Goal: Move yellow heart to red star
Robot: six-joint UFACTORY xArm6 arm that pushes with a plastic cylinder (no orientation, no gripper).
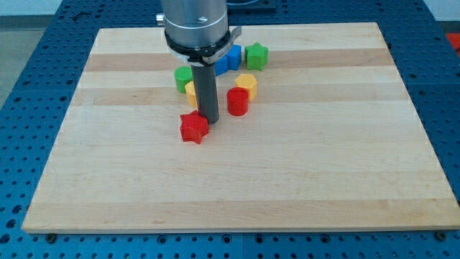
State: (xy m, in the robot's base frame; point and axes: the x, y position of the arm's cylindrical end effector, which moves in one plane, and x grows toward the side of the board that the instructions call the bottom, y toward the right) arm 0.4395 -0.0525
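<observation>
Pale wooden worktop [302,180] on blue pegboard. We carry no pincer; our tip [209,117] touches the red plastic star [194,127]. Yellow heart-shaped block [191,89], half-hidden behind the rod, sits near the star: gap unclosed.

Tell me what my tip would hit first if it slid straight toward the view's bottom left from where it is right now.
Most likely the red star. My tip sits just at its upper right, nearly touching, though one view leaves the exact gap unclear. Past the star, the wooden board shows nothing else along that line.
</observation>
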